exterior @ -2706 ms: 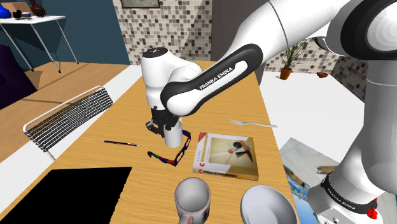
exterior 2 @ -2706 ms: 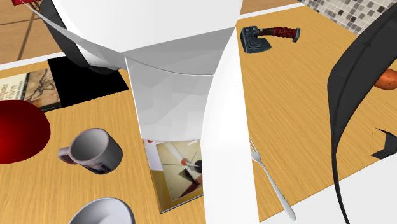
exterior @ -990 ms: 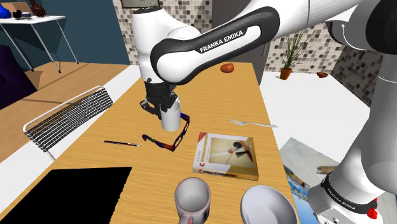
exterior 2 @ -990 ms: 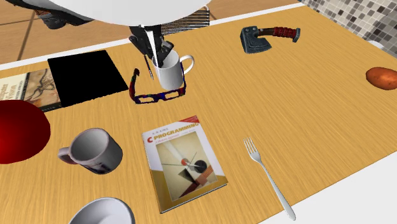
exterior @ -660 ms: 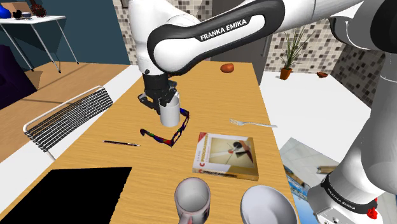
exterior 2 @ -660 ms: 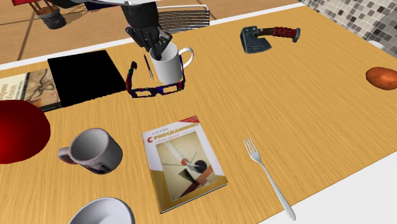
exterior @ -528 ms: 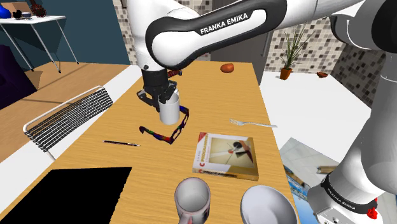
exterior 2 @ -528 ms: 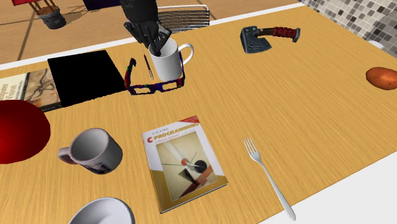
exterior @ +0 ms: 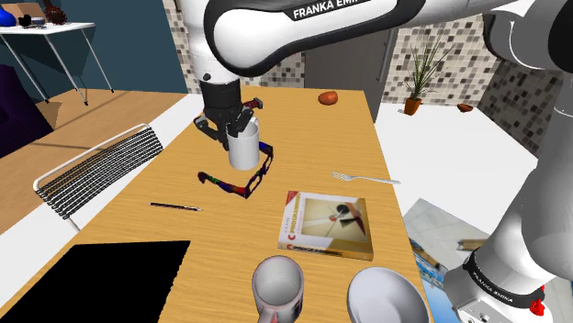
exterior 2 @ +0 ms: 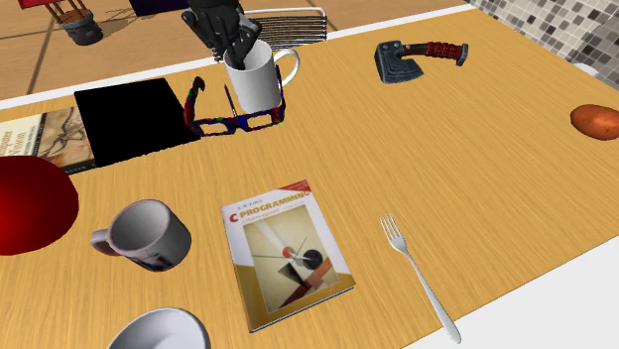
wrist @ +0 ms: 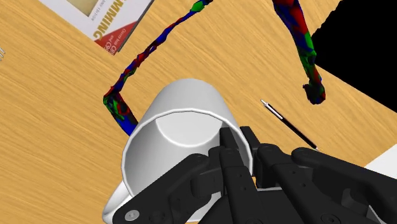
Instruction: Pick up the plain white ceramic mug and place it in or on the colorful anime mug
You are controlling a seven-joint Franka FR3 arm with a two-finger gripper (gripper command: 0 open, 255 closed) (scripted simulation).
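My black gripper is shut on the rim of the plain white mug, with one finger inside and one outside. In the second exterior view the gripper holds the mug upright near the table's far edge, its handle toward that view's right. The wrist view has the gripper clasping the wall of the mug. The anime mug stands upright near the table's front edge, its mouth facing up. It also appears as a grey mug beside the book.
Multicoloured glasses wrap around the white mug's base. Also on the wooden table: a book, a fork, a pale bowl, a pen, a black mat, a small axe. A wire chair stands beside it.
The gripper has carried the white mug toward the table's far end, away from the book. The glasses have shifted along with it. The anime mug has stayed put.
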